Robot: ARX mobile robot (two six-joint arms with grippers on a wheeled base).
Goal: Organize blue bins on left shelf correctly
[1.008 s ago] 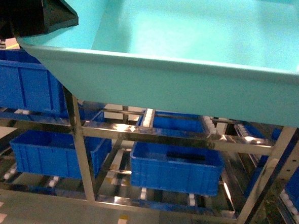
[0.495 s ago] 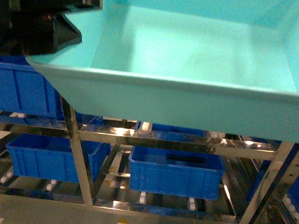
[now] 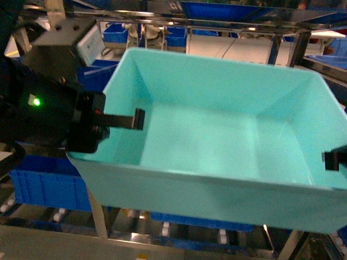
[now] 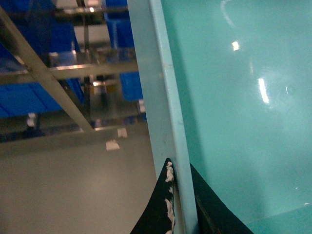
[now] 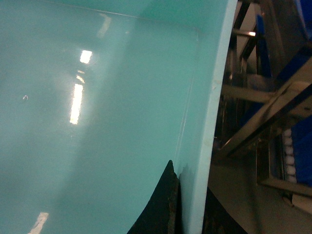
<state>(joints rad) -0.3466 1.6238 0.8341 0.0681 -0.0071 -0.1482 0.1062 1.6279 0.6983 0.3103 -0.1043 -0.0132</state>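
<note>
Tub: light turquoise smooth-walled plastic tub (image 3: 220, 144), lifted before the stainless steel shelf (image 3: 155, 238).
My left pincer (image 3: 124, 122): clamped over tub's left rim.
My right pincer (image 3: 336, 159): clamped over right rim, mostly cut off.
Hidden: shelf behind tub; dark blue ribbed bin (image 3: 46, 187) partly covered.

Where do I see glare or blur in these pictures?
Both wrist views: white lamp reflections streak the turquoise bin wall. Left wrist view: the steel shelf behind is soft and dim. Head view: the bin's floor looks washed out, and the left gripper stays dark.

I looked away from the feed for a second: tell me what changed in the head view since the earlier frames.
The turquoise bin sank lower in view, exposing its whole interior and the left gripper clamped on its rim. The right gripper grips the opposite rim. The shelf and dark blue bins stayed put.
</note>
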